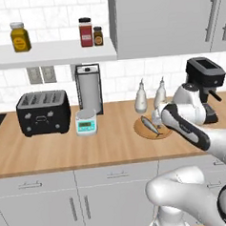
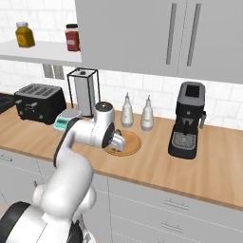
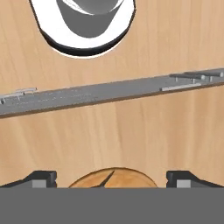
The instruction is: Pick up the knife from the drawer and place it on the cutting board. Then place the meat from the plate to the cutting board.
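Kitchen wall run: wooden bench (image 1: 64, 147) under white tile, grey drawer fronts (image 1: 114, 174) below, all closed. On the bench from the left stand a black toaster (image 1: 43, 112), a small scale (image 1: 86, 122), a paper-towel stand (image 1: 89, 89), two pale bottles (image 1: 141, 96) and a coffee machine (image 2: 187, 121). A round light-tan disc (image 2: 129, 144) lies before the bottles with a grey fish-like piece (image 1: 150, 125) on it, probably the meat.

Pincer (image 3: 111, 180) hangs low over the disc, beside the fish-like piece, jaws spread wide, nothing between them.

The cutting board is the round disc. Knife: not seen; it is presumably inside one of the shut drawers.

Step in hand, as I judge it: reaching the fish-like piece. To do it well, keep the hand over the disc, set the open jaws on either side of the fish-like piece, lower, clamp fully, then lift straight up, level, so the piece doesn't slip. Which drawer holds the knife cannot be told.
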